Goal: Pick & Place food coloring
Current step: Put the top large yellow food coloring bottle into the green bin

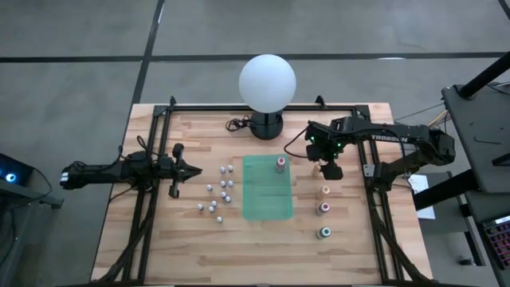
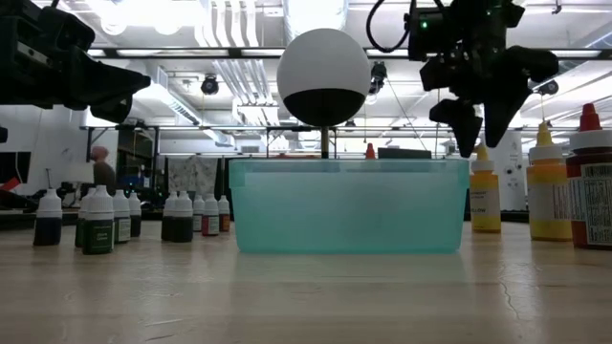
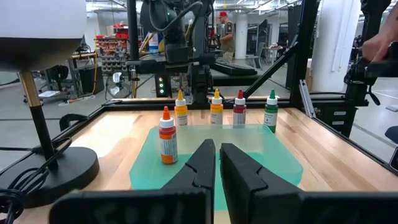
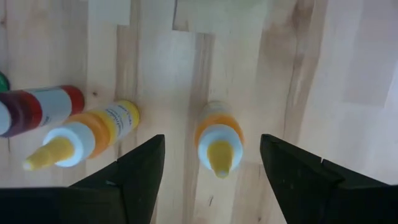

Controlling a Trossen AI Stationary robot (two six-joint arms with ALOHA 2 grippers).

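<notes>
Hovering right gripper [image 4: 211, 163] spread above yellow-topped bottle [image 4: 218, 138], pointing down

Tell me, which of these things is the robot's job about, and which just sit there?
Job: small plastic colour-topped dye bottles; tiny whitish-capped bottles; translucent teal tray, apparently; open right gripper.
Idle: white globe lamp; shut left gripper.

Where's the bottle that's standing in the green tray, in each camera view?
High: bottle in the green tray, in the corner nearest the lamp.
Low: only its tip shows above the tray's rim.
Left wrist: standing alone on the tray.
Right wrist: not in it.
Landmark: white globe lamp, in all but the right wrist view.
</notes>
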